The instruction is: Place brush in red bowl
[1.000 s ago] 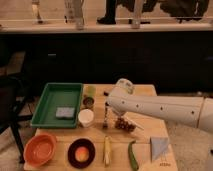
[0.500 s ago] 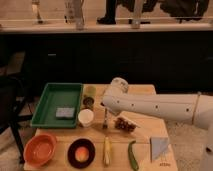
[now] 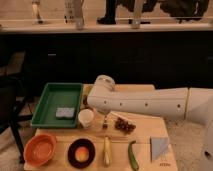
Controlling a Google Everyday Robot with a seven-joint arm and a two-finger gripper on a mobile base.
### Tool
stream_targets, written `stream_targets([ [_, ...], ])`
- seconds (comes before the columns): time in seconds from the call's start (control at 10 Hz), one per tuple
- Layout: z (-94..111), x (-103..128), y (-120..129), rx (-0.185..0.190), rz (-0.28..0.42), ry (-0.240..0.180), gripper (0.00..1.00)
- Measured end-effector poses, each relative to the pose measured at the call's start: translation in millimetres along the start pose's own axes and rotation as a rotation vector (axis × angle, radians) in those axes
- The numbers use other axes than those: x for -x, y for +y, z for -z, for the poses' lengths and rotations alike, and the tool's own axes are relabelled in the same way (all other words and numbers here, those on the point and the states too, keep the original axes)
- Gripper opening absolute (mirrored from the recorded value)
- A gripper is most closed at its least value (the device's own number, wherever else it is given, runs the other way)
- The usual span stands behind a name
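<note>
gripper closed, well above table centre

1 arm reaches in from the right. gripper (image 3: 105, 120) hangs well above the wooden table (image 3: 145, 136), between 1 white cup (image 3: 86, 117) and 1 dark berry-like cluster (image 3: 125, 125), fingers pinched together. can't make out the brush, so can't tell if it's held. 1 red bowl (image 3: 40, 149) sits at the front-left corner, well apart from the gripper. also: 1 green tray (image 3: 50, 95) with 1 grey pad (image 3: 64, 112), 1 dark dish (image 3: 81, 152), 1 pale-yellow stick (image 3: 106, 150), 1 green vegetable (image 3: 132, 156), 1 pale blue cloth (image 3: 160, 148).
</note>
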Motion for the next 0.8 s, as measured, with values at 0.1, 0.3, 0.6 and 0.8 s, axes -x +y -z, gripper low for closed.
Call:
stream_targets([
  [0.1,16.1,12.1,5.4,-0.017,0.035,-0.015,0.0],
  [0.3,23.2,28.4,19.3,0.001,0.057,-0.018,0.0],
  [0.6,36.2,55.7,40.0,0.076,0.073,-0.043,0.0],
  [0.8,48.6,70.1,53.6,0.148,0.097,-0.084,0.0],
])
